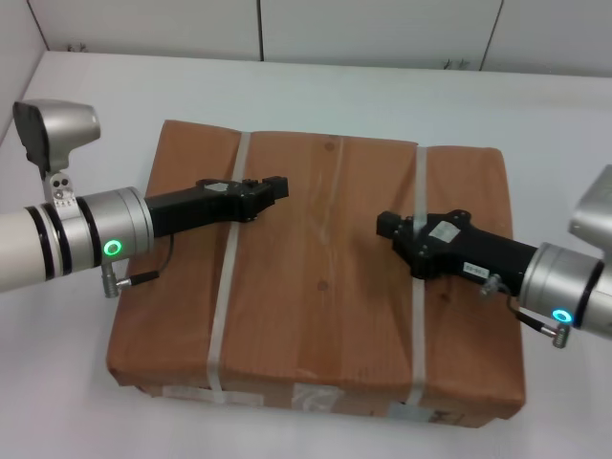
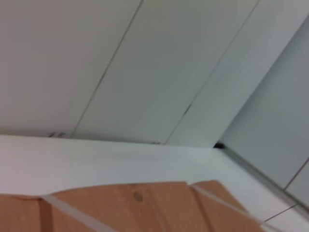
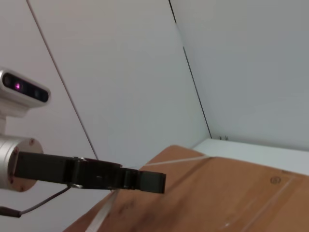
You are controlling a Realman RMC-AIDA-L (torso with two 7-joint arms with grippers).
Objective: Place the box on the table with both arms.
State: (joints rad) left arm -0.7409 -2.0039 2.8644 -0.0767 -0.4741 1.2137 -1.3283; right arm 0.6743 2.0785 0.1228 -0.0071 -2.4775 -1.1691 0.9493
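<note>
The large flat brown cardboard box [image 1: 325, 277] hangs just above the white table [image 1: 287, 86], bound by two white straps [image 1: 225, 287], with white labels [image 1: 316, 394] on its near edge. My left gripper [image 1: 279, 186] is shut over the box's far left part, holding the left strap. My right gripper [image 1: 382, 228] is shut over the box's right part, holding the right strap. The tips point toward each other with a wide gap between them. I cannot tell whether they touch the cardboard. The box also shows in the left wrist view [image 2: 145, 208] and the right wrist view [image 3: 231, 193], where the left gripper [image 3: 157, 181] hangs close over it.
White wall panels [image 1: 382, 29] stand behind the table's far edge. A side wall [image 1: 14, 57] closes the far left corner. Bare tabletop surrounds the box on the left, right and far sides.
</note>
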